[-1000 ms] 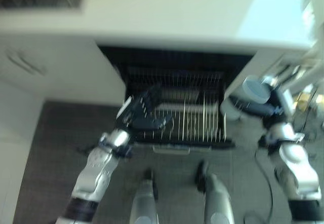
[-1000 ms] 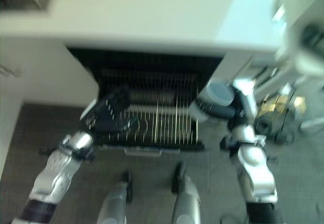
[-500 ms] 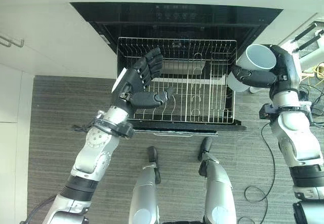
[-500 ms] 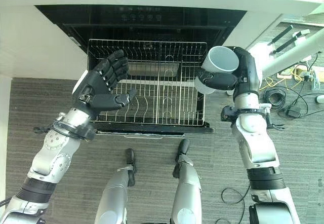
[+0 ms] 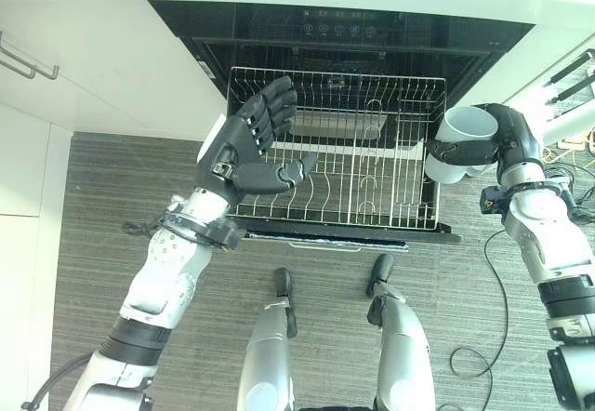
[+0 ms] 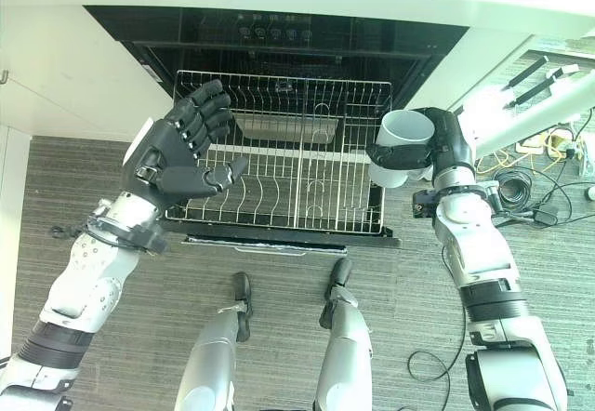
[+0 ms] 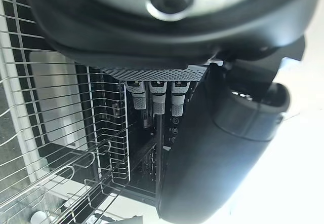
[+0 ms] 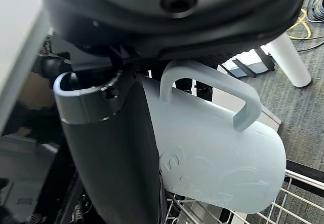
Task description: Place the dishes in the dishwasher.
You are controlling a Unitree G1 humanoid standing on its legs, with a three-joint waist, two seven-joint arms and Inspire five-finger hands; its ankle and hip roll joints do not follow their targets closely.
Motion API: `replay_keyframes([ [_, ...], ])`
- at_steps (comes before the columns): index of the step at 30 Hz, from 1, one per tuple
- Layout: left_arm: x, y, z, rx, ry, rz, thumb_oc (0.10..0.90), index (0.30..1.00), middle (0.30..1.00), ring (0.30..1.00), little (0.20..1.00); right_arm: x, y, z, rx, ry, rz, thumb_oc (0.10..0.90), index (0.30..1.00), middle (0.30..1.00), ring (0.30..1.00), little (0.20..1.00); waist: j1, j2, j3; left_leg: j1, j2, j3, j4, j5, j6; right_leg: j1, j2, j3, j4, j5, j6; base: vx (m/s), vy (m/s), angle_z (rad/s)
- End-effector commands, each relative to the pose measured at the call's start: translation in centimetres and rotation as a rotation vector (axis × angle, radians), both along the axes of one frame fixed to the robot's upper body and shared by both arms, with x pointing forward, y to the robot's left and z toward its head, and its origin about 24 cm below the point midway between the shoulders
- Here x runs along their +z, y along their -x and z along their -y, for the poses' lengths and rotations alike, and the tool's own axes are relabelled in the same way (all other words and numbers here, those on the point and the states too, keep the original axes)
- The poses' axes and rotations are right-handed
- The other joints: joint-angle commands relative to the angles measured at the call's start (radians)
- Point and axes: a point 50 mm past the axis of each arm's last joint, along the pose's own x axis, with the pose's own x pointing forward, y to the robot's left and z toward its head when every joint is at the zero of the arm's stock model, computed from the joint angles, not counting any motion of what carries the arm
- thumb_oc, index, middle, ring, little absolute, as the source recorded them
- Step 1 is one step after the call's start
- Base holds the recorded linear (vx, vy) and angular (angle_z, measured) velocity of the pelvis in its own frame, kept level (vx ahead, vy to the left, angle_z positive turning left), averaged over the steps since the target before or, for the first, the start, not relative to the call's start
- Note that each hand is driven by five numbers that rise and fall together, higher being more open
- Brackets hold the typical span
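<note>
The dishwasher [image 5: 344,30] stands open under the white counter, with its wire rack [image 5: 339,155] pulled out over the floor and bare of dishes. My right hand [image 5: 507,141] is shut on a pale blue mug [image 5: 456,141], tilted, just off the rack's right side; in the right wrist view the mug [image 8: 217,153] lies against the thumb [image 8: 116,153] with its handle outward. My left hand [image 5: 246,146] hovers open above the rack's left part, fingers spread, holding nothing. In the left wrist view the rack [image 7: 61,133] shows past the fingers [image 7: 152,97].
White cabinet fronts [image 5: 93,67] with a handle flank the dishwasher on the left. A white stand with dark bars [image 5: 567,86] and loose cables [image 6: 521,188] lie to the right. Grey wood floor [image 5: 93,206] spreads in front.
The right hand has lowered the mug a little, closer to the rack's right edge. The left hand stays open over the rack. The camera has steadied and shifted slightly.
</note>
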Motion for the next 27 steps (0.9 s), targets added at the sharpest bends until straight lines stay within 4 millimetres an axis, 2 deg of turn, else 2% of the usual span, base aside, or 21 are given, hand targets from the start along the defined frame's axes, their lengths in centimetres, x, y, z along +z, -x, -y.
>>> replay_keyframes([
  [1,3.6,1.5,1.9,-0.142,0.097,0.238,0.8,0.9,0.9,0.9,0.9,4.4,-0.1,-0.5,0.036,0.124,0.152,0.4,0.3,0.3,0.3,0.3,0.035,0.016,-0.14,0.156,0.008,0.025,-0.027,-0.221,0.034,-0.014,-0.033,0.033,0.006,-0.083,0.148,0.0,0.0,0.0],
  [8,4.8,1.8,2.7,-0.201,0.145,0.3,0.8,0.9,0.9,0.9,0.9,3.0,-1.8,-0.7,0.048,0.007,0.085,0.4,0.3,0.3,0.3,0.3,0.054,0.037,-0.124,0.145,0.0,0.008,-0.027,-0.217,0.038,-0.024,-0.033,0.026,0.006,-0.08,0.142,0.0,0.014,0.01],
  [16,5.4,1.8,3.0,-0.211,0.173,0.315,0.8,0.9,0.9,0.9,0.9,3.6,-2.6,-1.7,0.067,0.032,0.086,0.4,0.3,0.3,0.3,0.3,0.065,0.051,-0.111,0.123,-0.008,-0.002,-0.027,-0.207,0.039,-0.035,-0.031,0.021,0.006,-0.086,0.139,-0.01,0.021,0.04],
  [18,5.3,2.0,3.0,-0.212,0.175,0.319,0.8,0.9,0.9,0.9,0.9,3.3,-2.6,-1.7,0.071,0.032,0.061,0.4,0.3,0.3,0.3,0.3,0.069,0.054,-0.108,0.119,-0.008,-0.003,-0.027,-0.203,0.039,-0.034,-0.03,0.02,0.006,-0.087,0.137,-0.01,0.051,0.03],
  [19,5.3,2.0,3.0,-0.213,0.177,0.319,0.8,0.9,0.9,0.9,0.9,3.2,-2.6,-1.6,0.07,0.028,0.056,0.515,0.472,0.472,0.472,0.472,0.07,0.055,-0.107,0.119,-0.007,-0.004,-0.027,-0.203,0.04,-0.033,-0.03,0.02,0.006,-0.087,0.137,0.0,0.0,0.0],
  [20,5.3,2.0,3.0,-0.213,0.178,0.319,0.8,0.9,0.9,0.9,0.9,3.2,-2.7,-1.6,0.069,0.028,0.055,0.8,0.9,0.9,0.9,0.9,0.07,0.056,-0.107,0.119,-0.007,-0.004,-0.027,-0.203,0.04,-0.033,-0.03,0.019,0.006,-0.087,0.137,0.0,0.0,0.0],
  [27,5.2,2.1,3.1,-0.221,0.164,0.319,0.8,0.9,0.9,0.9,0.9,4.1,-2.5,-1.8,0.089,0.075,0.082,0.8,0.9,0.9,0.9,0.9,0.07,0.055,-0.099,0.118,-0.007,-0.006,-0.027,-0.201,0.042,-0.034,-0.025,0.016,0.006,-0.084,0.137,0.0,0.0,0.0],
])
